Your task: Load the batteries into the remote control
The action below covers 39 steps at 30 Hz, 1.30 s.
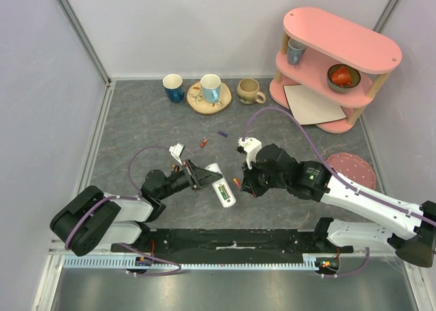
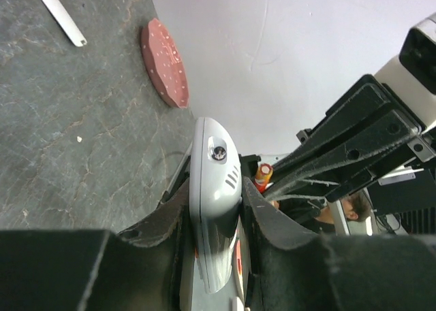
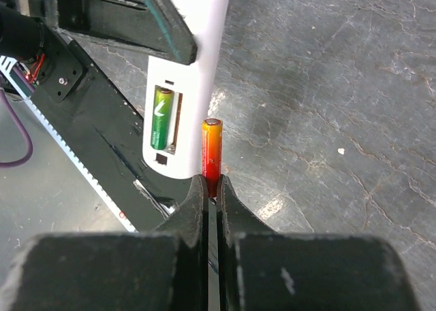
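My left gripper [image 1: 202, 176] [image 2: 216, 212] is shut on the remote control [image 1: 222, 188] [image 2: 216, 162], a slim white handset held off the table by its long sides. Its open battery bay faces my right wrist camera, with a green battery [image 3: 161, 118] seated in one slot of the remote control [image 3: 199, 66]. My right gripper [image 1: 243, 184] [image 3: 210, 184] is shut on the lower end of a red-orange battery [image 3: 212, 148] [image 1: 236, 182], which stands upright right beside the remote's edge. Two loose batteries lie further back, one red-orange [image 1: 203, 143] and one purple [image 1: 222, 133].
Two blue cups [image 1: 173, 88], one of them on a wooden coaster [image 1: 209, 101], and a beige mug [image 1: 249, 91] line the back. A pink shelf [image 1: 337, 59] with a white card [image 1: 313, 104] stands at the back right. A red dotted disc [image 1: 353, 168] [image 2: 164, 63] lies right. A white strip [image 2: 63, 18] lies on the mat.
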{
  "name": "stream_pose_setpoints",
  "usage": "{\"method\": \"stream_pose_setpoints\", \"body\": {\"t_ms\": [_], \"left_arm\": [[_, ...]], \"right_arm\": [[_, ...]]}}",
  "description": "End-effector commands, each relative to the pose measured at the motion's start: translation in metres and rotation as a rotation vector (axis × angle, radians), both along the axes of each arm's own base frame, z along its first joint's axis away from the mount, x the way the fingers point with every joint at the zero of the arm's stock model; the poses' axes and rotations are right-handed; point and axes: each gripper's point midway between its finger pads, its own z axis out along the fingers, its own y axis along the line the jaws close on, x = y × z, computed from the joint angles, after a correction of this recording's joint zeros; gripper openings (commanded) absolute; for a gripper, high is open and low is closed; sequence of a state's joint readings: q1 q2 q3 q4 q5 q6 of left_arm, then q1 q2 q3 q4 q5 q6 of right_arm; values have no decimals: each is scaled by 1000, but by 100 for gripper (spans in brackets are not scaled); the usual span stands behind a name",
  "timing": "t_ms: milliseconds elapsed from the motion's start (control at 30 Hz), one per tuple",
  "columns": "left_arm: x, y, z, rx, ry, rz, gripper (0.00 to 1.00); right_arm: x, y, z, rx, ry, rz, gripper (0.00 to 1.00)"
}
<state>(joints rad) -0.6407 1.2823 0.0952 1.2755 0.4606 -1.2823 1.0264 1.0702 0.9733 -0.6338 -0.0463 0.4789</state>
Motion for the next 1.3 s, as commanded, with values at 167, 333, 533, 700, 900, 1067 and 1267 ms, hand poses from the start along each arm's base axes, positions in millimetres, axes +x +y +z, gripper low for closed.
{"method": "stream_pose_setpoints", "body": {"t_ms": [167, 333, 533, 700, 900, 1067, 1267], "left_arm": [[-42, 14, 104, -232, -541, -80, 2], [-48, 18, 106, -229, -594, -76, 2], [-52, 22, 109, -237, -622, -57, 2], [-58, 26, 108, -246, -617, -62, 2], [-68, 35, 102, -262, -576, -62, 2], [-77, 47, 91, -251, -552, -32, 2], [-75, 55, 90, -169, -587, 40, 2]], "right_arm": [[3, -6, 26, 80, -86, -21, 0], [4, -6, 18, 57, -80, -16, 0], [9, -8, 12, 31, -91, -38, 0], [26, -17, -27, -115, -103, -98, 0], [48, -15, -86, -309, -136, -79, 0], [70, -7, -99, -370, -287, 35, 0], [97, 3, -106, -496, -367, 162, 0]]}}
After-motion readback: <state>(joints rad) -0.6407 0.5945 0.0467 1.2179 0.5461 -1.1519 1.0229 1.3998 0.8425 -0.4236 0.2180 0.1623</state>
